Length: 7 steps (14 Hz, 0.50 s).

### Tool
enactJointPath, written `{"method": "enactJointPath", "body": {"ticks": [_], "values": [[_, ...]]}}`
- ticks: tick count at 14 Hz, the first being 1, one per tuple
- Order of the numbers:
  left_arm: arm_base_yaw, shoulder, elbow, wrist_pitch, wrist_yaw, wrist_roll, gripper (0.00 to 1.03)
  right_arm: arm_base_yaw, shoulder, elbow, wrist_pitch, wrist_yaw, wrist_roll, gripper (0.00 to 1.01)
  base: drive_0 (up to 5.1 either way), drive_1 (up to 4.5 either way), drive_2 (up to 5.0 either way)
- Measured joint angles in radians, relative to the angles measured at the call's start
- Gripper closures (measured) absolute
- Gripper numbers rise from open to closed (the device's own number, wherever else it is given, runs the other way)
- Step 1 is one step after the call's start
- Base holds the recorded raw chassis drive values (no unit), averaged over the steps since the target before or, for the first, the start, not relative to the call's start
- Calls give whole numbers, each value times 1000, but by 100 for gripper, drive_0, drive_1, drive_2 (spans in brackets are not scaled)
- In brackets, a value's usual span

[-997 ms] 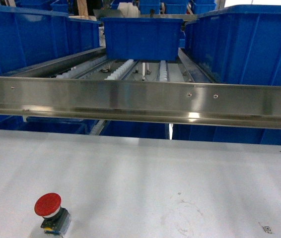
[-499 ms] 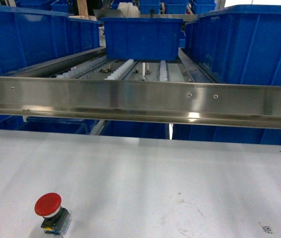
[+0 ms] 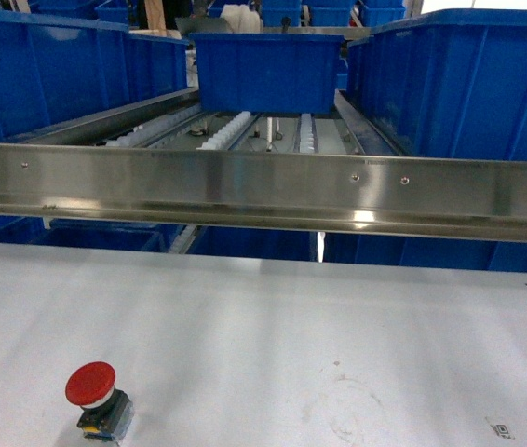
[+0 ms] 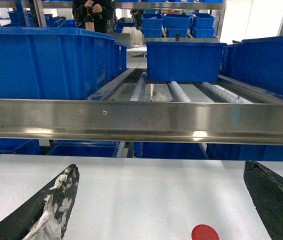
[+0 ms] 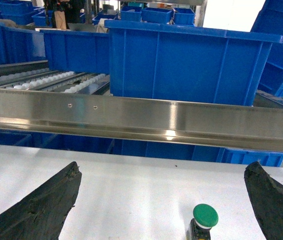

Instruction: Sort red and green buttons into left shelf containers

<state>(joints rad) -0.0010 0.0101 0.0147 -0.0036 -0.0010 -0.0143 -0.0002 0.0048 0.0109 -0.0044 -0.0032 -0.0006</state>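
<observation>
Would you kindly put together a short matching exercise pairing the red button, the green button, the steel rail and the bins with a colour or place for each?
Things:
1. red button
2. green button
3. steel rail
4. blue bins

Descriptions:
A. seen between the right gripper's open fingers
B. on the shelf behind the rail
C. near-left of the white table in the head view
D. spans the shelf front

Pairs: 1-C, 2-A, 3-D, 4-B

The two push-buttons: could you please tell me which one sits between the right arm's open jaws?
The green button: it shows low between the right jaws, whereas the red button lies under the left arm.
</observation>
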Motion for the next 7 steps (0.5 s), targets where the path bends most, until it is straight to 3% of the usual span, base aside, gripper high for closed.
{"method": "enactJointPath", "body": {"ticks": [7], "values": [[0,0,0,0,0,0,5,0,0,0,0,0,0,3,0,0,0]]}}
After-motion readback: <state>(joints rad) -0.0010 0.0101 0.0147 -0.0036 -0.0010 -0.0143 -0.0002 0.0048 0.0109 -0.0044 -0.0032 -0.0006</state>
